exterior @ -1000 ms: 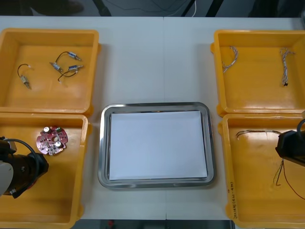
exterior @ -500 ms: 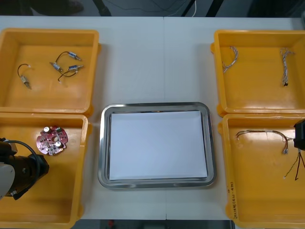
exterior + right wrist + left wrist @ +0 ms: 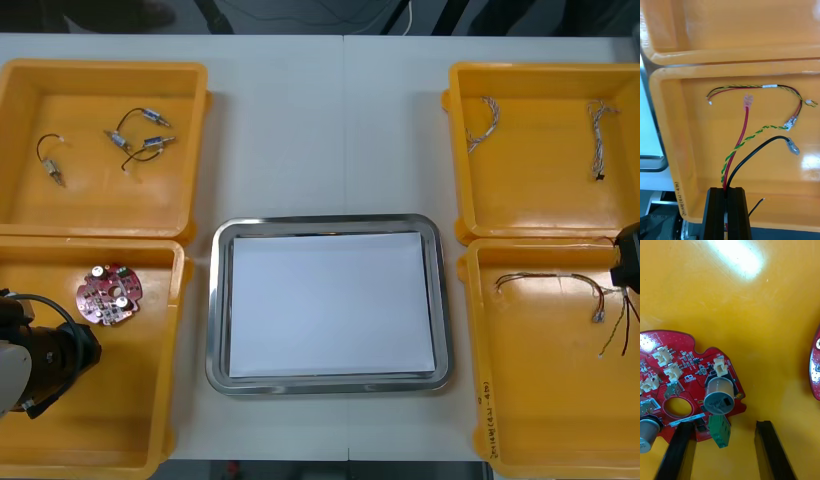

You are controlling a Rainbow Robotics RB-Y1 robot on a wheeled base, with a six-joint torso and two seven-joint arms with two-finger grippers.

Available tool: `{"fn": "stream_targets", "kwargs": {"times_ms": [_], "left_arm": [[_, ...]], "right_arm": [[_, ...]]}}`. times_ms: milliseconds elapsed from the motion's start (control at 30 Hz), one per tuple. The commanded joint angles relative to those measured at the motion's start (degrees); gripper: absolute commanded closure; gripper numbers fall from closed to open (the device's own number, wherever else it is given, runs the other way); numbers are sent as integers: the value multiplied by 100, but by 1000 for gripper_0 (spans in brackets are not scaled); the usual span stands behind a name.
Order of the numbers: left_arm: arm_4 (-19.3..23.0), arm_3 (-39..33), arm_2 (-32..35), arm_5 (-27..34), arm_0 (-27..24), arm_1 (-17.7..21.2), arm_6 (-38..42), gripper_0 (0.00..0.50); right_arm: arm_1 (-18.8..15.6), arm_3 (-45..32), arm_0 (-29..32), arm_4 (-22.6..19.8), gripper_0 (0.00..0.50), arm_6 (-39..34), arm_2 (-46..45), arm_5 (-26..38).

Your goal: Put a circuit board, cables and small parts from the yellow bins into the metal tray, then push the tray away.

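Since a second ago: right end effector [image 3: 727, 193] has risen over the right side of the near right yellow bin [image 3: 540, 400]. It is carrying a cable bundle [image 3: 739, 140] with it. Left arm unchanged.

Meaning, as I judge it: the cable pick has succeeded and the next leg is the carry to the metal tray [image 3: 215, 300], which holds nothing yet.

Right fingers are pressed together on the bundle. It consists of one red lead with a clear terminal, a yellow-green twisted pair ending in a white plug, and one black lead. All three fan out from the clamp over the bin floor.

One loose cable [image 3: 550, 277] remains lying in that bin.

Left end effector [image 3: 723, 425] is spread wide, low over the circuit board [image 3: 696, 363] in the near left bin, gripping nothing.
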Motion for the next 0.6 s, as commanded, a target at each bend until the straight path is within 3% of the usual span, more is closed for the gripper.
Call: {"fn": "stream_targets", "kwargs": {"times_ms": [33,600], "left_arm": [[-78,105,-101,-115,143,-95,223,500],[-70,123,-66,-79,116,-86,126,500]], "right_arm": [[-374,-68,-505,-318,500,358,101,36],[-409,-103,-2061,-107,500,832,2105,-39]]}}
